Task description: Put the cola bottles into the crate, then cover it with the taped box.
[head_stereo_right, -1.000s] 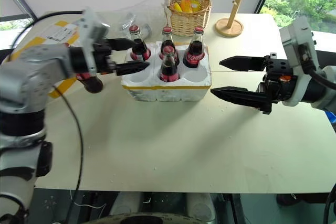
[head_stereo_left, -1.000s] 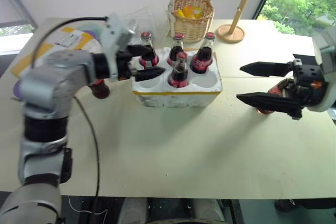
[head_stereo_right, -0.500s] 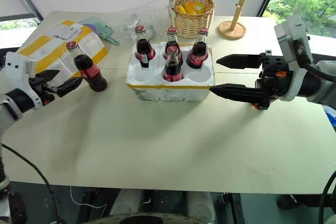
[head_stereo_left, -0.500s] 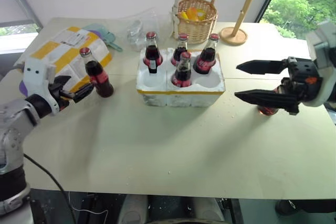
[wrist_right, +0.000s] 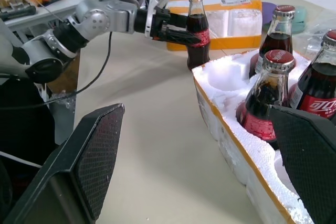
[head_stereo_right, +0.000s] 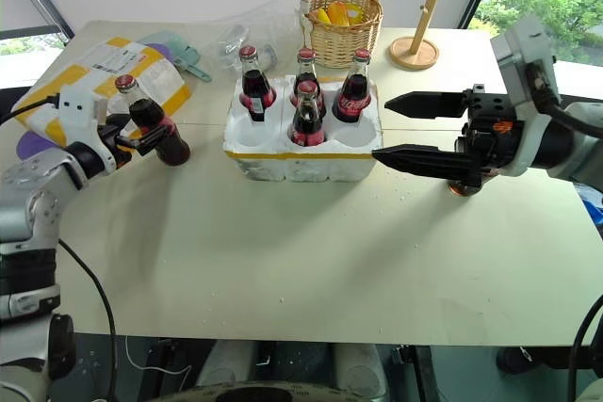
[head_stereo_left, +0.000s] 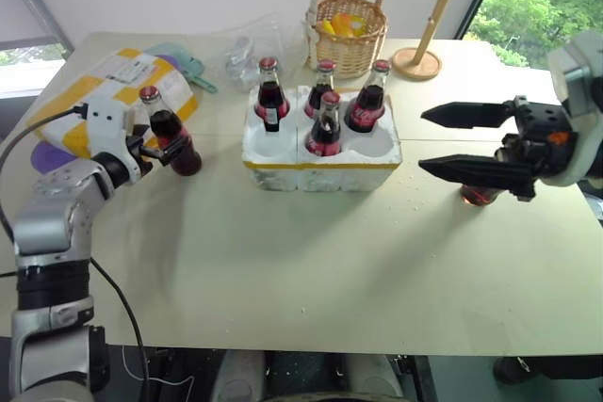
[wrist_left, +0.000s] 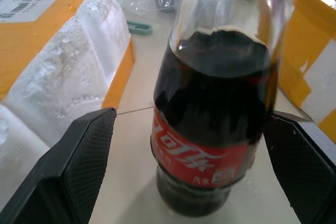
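Bottle (head_stereo_left: 168,133) stands upright between open left hand (head_stereo_left: 162,148) fingers.

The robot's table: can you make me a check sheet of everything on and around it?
Surface: pale table, scattered white crumbs.
Job's things: white styrofoam crate holds four red-capped cola bottles; fifth bottle stands beside the yellow-taped box; sixth behind the right gripper.
Clutter: wicker basket, wooden stand, clear plastic.
Grippers: left gripper open around fifth bottle; right gripper open.
Cables: black cable.
Surroundings: window, trees.
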`<state>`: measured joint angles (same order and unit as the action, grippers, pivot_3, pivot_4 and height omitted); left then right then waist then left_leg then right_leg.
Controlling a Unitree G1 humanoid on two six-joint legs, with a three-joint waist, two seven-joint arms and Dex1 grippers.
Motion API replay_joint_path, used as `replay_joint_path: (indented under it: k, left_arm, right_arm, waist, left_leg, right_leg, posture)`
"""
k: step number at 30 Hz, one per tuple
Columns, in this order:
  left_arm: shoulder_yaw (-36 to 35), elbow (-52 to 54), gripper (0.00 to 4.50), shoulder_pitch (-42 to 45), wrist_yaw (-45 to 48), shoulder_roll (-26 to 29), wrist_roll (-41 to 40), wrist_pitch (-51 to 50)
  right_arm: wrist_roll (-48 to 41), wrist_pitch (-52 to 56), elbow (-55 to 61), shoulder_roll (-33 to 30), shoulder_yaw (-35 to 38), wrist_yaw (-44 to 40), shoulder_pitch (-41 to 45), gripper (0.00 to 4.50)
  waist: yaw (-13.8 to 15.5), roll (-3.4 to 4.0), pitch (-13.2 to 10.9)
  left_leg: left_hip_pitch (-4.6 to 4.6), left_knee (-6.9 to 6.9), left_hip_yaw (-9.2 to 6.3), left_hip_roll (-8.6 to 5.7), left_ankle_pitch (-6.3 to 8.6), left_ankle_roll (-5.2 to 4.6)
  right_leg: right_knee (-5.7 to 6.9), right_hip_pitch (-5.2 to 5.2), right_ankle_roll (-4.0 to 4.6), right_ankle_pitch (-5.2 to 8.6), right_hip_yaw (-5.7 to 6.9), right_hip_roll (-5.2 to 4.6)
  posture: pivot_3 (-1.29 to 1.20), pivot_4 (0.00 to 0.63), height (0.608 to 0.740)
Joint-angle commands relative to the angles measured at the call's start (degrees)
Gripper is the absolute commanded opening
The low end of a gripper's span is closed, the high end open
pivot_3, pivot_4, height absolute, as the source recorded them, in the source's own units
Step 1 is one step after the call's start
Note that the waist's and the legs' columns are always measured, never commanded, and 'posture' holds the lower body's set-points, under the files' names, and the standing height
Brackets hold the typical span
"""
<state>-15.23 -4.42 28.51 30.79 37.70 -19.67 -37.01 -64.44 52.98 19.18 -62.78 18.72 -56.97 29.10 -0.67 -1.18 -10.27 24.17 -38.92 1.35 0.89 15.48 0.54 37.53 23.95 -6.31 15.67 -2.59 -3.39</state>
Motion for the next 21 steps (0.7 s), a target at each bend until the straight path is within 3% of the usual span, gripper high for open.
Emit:
replay_joint_path:
  k: [1, 4, 7, 9, 16, 21]
  left_arm:
    - [1.2, -2.4, 4.49, 2.1, 1.4, 1.3, 1.6, 3.5]
    - [2.0, -4.9, 4.49, 3.7, 1.8, 0.8, 2.1, 4.6]
    - [2.6, -5.9, 3.69, 4.3, 3.3, 0.7, 1.6, 5.5]
    - [3.1, -6.0, 2.77, 4.8, 4.0, 1.0, 1.7, 5.4]
    - [3.3, 0.6, 2.69, 8.8, 12.5, 3.8, -5.4, -4.0]
    - [5.7, 3.8, 2.69, 20.7, 19.0, 7.8, -13.0, -18.8]
  right_arm:
    - [-1.4, -0.2, 1.4, 0.4, 3.2, 0.8, 0.1, 4.5]
    - [-1.7, -0.1, 2.1, 0.8, 3.6, 1.5, -0.5, 4.5]
    - [-2.3, 0.1, 2.5, 1.1, 4.1, 2.4, -0.9, 4.5]
    - [-2.7, 0.2, 2.7, 1.1, 4.4, 2.9, -1.0, 4.5]
    - [-3.5, 0.7, 2.9, 0.6, 5.4, 3.6, -1.6, 4.5]
    - [-3.1, 0.8, 3.0, 0.4, 5.6, 3.5, -2.0, 4.5]
  waist:
    - [0.0, 0.0, 0.0]
    - [0.0, 0.0, 0.0]
    - [0.0, 0.0, 0.0]
    - [0.0, 0.0, 0.0]
    - [0.2, -0.03, 0.0]
    - [0.8, -0.34, -0.2]
  left_leg:
    - [0.0, 0.0, 0.0, 0.0, 0.0, 0.0]
    - [0.0, 0.0, -0.01, 0.0, 0.0, 0.0]
    - [0.01, -0.01, -0.01, 0.0, 0.0, 0.0]
    - [0.02, -0.02, 0.0, 0.0, 0.0, -0.01]
    - [0.12, -0.07, -0.01, -0.01, 0.01, -0.02]
    - [0.43, -0.2, -0.08, -0.04, 0.01, -0.02]
  right_leg:
    - [0.0, 0.0, 0.0, 0.0, 0.0, 0.0]
    - [0.0, 0.01, 0.0, 0.0, 0.0, 0.0]
    - [0.01, 0.01, -0.01, 0.0, 0.0, -0.02]
    - [0.01, 0.01, -0.01, 0.0, 0.0, -0.02]
    - [0.02, 0.07, -0.01, -0.01, 0.01, -0.02]
    - [0.03, 0.31, -0.08, -0.04, 0.07, 0.01]
  posture:
    - [0.0, 0.15, 0.74]
    - [0.0, 0.15, 0.74]
    - [0.0, 0.15, 0.74]
    - [0.0, 0.15, 0.74]
    - [0.0, 0.15, 0.74]
    - [0.0, 0.15, 0.74]
